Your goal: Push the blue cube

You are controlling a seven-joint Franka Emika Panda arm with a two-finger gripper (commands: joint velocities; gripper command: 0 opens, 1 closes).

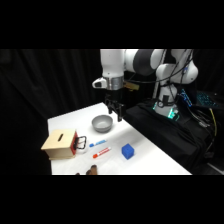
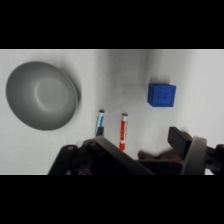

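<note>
Your gripper (image 1: 115,113) hung above the far part of the white table (image 1: 155,152), just beside the grey bowl (image 1: 102,123) and clear of everything below. In the side view two dark fingers showed with a small gap between them, and nothing was held; whether they were properly parted or closed, I could not tell.

The blue cube (image 1: 128,151) sat alone on the table, nearer the camera than the bowl and towards the table's right edge, well apart from the gripper. In the wrist view the cube (image 2: 161,94) lay to the upper right, with bare white surface all round it.

By my reading, you were in the approach step: the push had not begun, since nothing touched the cube. The next move would call for travelling across to the cube, coming down beside one of its faces, then sweeping sideways into it.

Around the cube, a blue marker (image 1: 98,143) and a red marker (image 1: 101,152) lay side by side between it and a tan box (image 1: 59,144) at the left, which had a black clip at its side. The bowl sat to the side of your start point, so descending there would likely clear it. The markers lay close enough that a push towards the left could catch them.
</note>
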